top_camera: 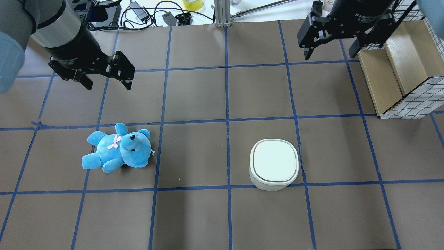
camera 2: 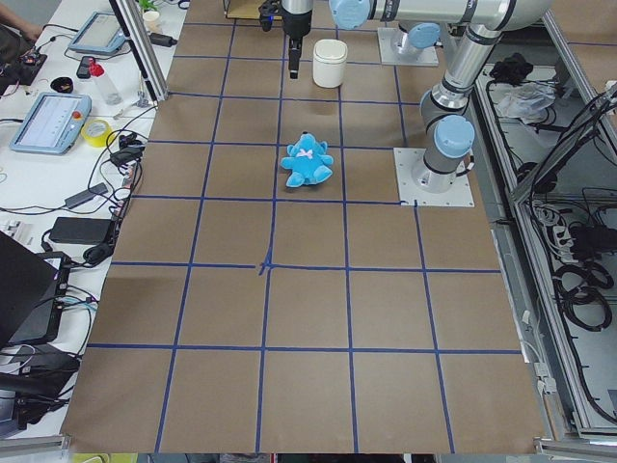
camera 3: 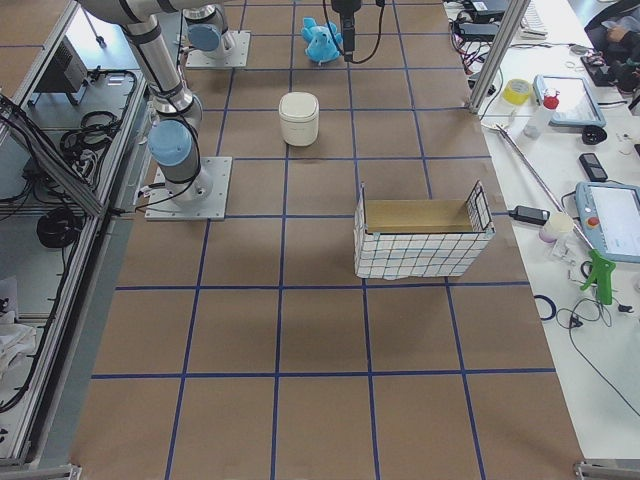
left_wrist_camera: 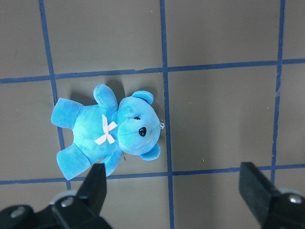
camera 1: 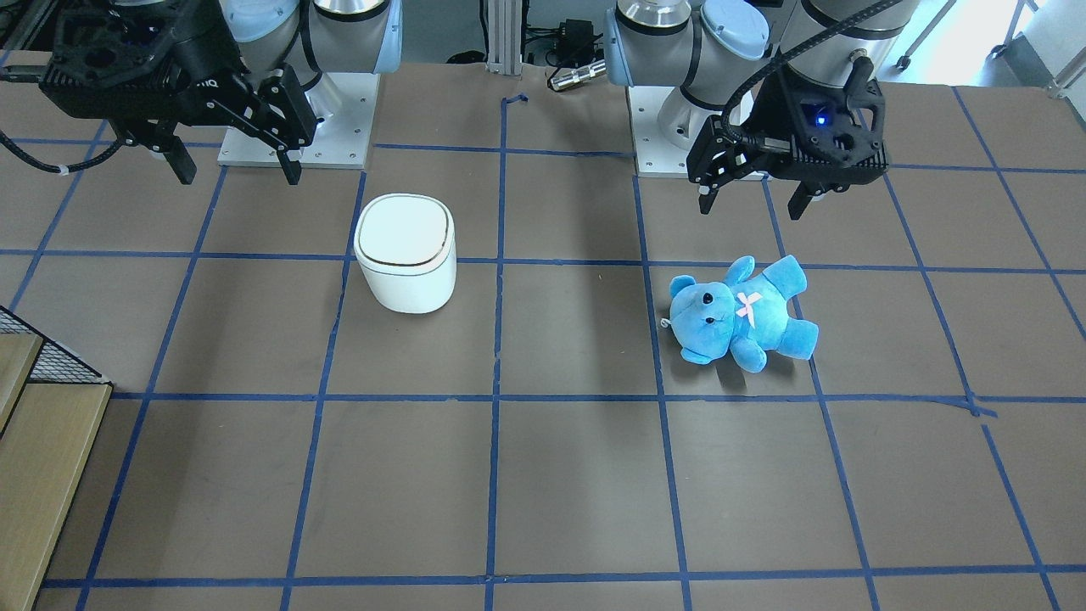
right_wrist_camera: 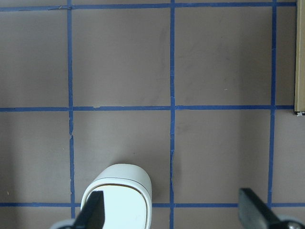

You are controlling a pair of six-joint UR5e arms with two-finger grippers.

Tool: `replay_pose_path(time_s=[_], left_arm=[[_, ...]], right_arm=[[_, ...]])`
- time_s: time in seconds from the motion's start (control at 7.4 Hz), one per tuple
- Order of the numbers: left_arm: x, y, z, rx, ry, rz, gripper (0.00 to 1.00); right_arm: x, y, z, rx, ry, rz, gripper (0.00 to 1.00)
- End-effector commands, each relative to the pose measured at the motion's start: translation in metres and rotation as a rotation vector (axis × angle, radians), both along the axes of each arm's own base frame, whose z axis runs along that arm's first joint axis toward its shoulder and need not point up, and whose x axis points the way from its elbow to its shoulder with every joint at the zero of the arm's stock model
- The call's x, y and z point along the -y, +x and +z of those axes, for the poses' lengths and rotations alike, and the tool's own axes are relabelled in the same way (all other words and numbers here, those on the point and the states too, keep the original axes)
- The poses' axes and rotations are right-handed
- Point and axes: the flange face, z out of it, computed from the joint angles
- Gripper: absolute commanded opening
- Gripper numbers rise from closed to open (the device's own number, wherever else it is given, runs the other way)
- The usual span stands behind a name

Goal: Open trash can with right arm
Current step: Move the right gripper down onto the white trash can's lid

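Note:
The white trash can (top_camera: 274, 164) stands on the brown table with its flat lid shut; it also shows in the front view (camera 1: 405, 253) and at the bottom left of the right wrist view (right_wrist_camera: 119, 200). My right gripper (top_camera: 329, 55) hangs open and empty, high above the table and well apart from the can. It is at the left of the front view (camera 1: 237, 174), and its fingers (right_wrist_camera: 93, 212) frame the wrist view. My left gripper (top_camera: 108, 85) is open and empty above a blue teddy bear (top_camera: 118, 147).
The teddy (camera 1: 742, 310) lies on its back on my left half of the table, also in the left wrist view (left_wrist_camera: 109, 129). A wire-and-wood basket (top_camera: 399, 69) stands at the far right, close to my right gripper. Blue tape lines grid the table.

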Motion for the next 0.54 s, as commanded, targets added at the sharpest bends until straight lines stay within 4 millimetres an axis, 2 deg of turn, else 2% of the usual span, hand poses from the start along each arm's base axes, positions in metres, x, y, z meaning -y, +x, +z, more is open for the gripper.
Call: replay_pose_path(time_s=[0.0,0.41], left_arm=[[0.0000,0.0000,0.0000,0.000,0.000,0.000,1.00],[0.0000,0.0000,0.0000,0.000,0.000,0.000,1.00]], right_arm=[[0.0027,0.0003,-0.0033,0.001,0.006,0.001,1.00],[0.0043,-0.0001,-0.0005,0.005,0.002,0.000,1.00]])
